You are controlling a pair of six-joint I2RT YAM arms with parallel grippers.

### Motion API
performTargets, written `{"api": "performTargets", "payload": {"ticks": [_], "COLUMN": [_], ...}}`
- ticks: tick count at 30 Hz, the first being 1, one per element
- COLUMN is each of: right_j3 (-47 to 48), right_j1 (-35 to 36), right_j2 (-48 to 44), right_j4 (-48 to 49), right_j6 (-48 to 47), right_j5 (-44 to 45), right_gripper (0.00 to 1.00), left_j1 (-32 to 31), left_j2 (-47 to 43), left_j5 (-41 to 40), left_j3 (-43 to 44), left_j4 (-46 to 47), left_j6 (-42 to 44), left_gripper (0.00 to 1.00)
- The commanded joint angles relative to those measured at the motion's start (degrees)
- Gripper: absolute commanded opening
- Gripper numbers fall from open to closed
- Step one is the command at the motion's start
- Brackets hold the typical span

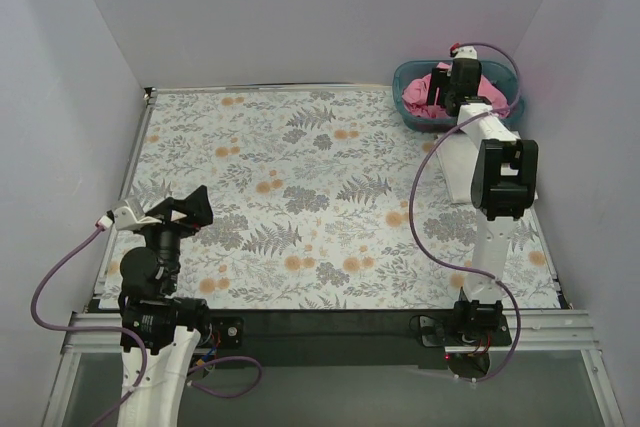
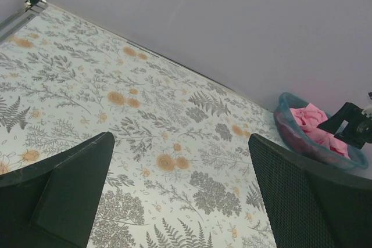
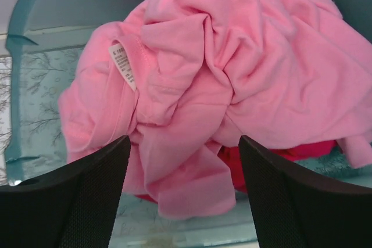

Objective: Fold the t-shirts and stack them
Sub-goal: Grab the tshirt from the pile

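A crumpled light pink t-shirt (image 3: 232,68) with a white neck label lies in the teal basket (image 3: 70,4), over a deep pink-red t-shirt (image 3: 256,158) that shows beneath it. My right gripper (image 3: 183,161) hangs open just above the pink shirt, jaws wide apart, holding nothing. In the top view the right arm reaches over the basket (image 1: 410,82) at the far right, with pink cloth (image 1: 420,99) showing. My left gripper (image 1: 185,209) is open and empty over the near left of the floral cloth; in its own view (image 2: 180,184) the jaws stand wide apart. A folded white shirt lies just in front of the basket, partly under the right arm.
The grey-and-orange floral cloth (image 1: 300,187) covers the table. White walls close in the back and both sides. A metal rail (image 1: 330,332) runs along the near edge by the arm bases. The basket also shows in the left wrist view (image 2: 290,126).
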Motion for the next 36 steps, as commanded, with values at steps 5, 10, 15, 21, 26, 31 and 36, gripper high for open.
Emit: {"api": "performTargets", "payload": {"ticks": [5, 10, 15, 21, 26, 31, 36], "right_j3": [11.3, 12.0, 8.3, 0.7, -6.4, -12.7, -14.4], "right_j1": [-0.5, -0.4, -0.5, 0.7, 2.9, 9.4, 20.8], "right_j2": [9.9, 10.5, 2.5, -12.2, -24.7, -38.6, -44.6], "right_j4": [2.5, 2.5, 2.6, 2.9, 2.7, 1.8, 1.9], "right_j6": [-0.1, -1.1, -2.9, -6.0, -7.0, -6.0, -1.1], "right_j5": [-2.4, -3.4, -3.2, -2.7, -6.4, -14.5, -21.8], "right_gripper": [0.65, 0.36, 0.01, 0.01, 0.01, 0.01, 0.01], "left_j1": [0.2, 0.2, 0.2, 0.2, 0.2, 0.1, -0.6], "left_j2": [3.2, 3.4, 2.7, 0.8, -0.9, -3.5, -5.0], "left_j5": [0.0, 0.2, 0.2, -0.3, -0.6, -0.5, -0.1], "left_j3": [0.0, 0.0, 0.0, -0.1, -0.3, -0.7, -0.8], "left_j4": [-1.2, -1.3, -1.2, -1.2, -1.0, -0.5, -0.3], "left_j6": [0.4, 0.5, 0.5, 0.5, 0.6, 0.6, 0.7], "left_gripper": [0.93, 0.92, 0.92, 0.92, 0.91, 0.91, 0.91]}}
